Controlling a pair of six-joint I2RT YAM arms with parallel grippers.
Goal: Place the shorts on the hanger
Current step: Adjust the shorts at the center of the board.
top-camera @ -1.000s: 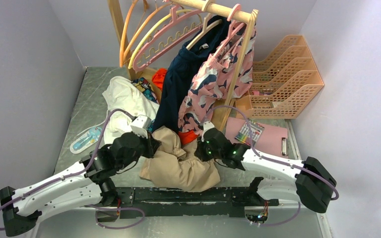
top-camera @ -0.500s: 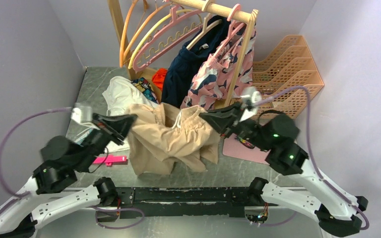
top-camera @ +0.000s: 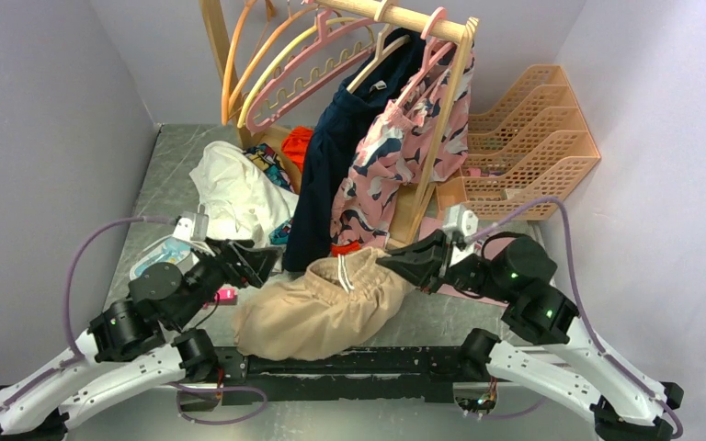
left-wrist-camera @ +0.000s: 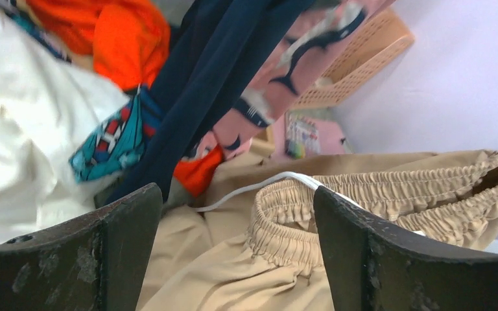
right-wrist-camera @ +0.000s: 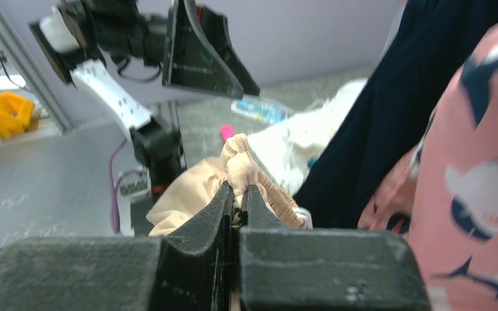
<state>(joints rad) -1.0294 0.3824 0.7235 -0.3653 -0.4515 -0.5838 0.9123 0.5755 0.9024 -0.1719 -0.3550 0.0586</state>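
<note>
Left tool point(top-camera: 265, 265) lets go; shorts point(top-camera: 317, 308) sag on that side.
Half a second back both tools held the waistband stretched between them, raised. Now the left stands spread and empty just beside the cloth. The right tool point(top-camera: 386, 262) is pressed together, pinching the waistband point(right-wrist-camera: 246, 165) at its right end. Shorts hang from it in the air over the near part of the bench point(top-camera: 161, 175), between the arms. Hanger point(top-camera: 308, 69) is up on the rail point(top-camera: 404, 16), well apart, bare. Likely a regrasp is due: one pinch won't hold the waist open for hanging.
</note>
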